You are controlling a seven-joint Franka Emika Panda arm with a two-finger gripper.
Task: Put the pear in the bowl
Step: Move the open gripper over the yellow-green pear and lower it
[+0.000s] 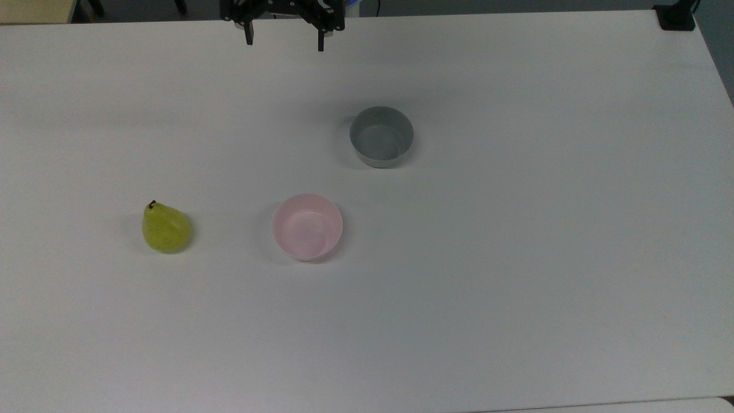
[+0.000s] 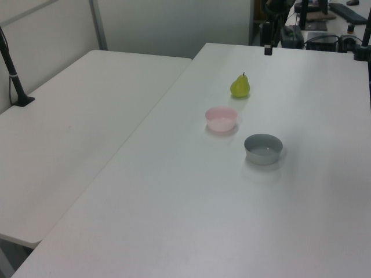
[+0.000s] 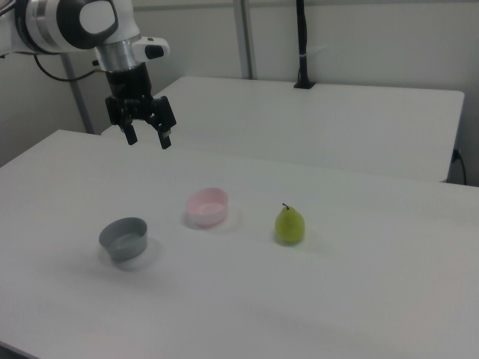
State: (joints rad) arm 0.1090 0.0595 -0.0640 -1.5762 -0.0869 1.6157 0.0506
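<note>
white table (image 1: 516,287), speckled yellow-green pear (image 1: 166,228), pale pink bowl (image 1: 308,227)

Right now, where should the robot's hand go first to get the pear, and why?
Probably across the table to hover above the pear. The gripper hangs high with open jaws, holding nothing, far from the fruit. The pear stands upright, alone, apart from the pink bowl and the grey bowl, so it looks free to grasp from above.
</note>
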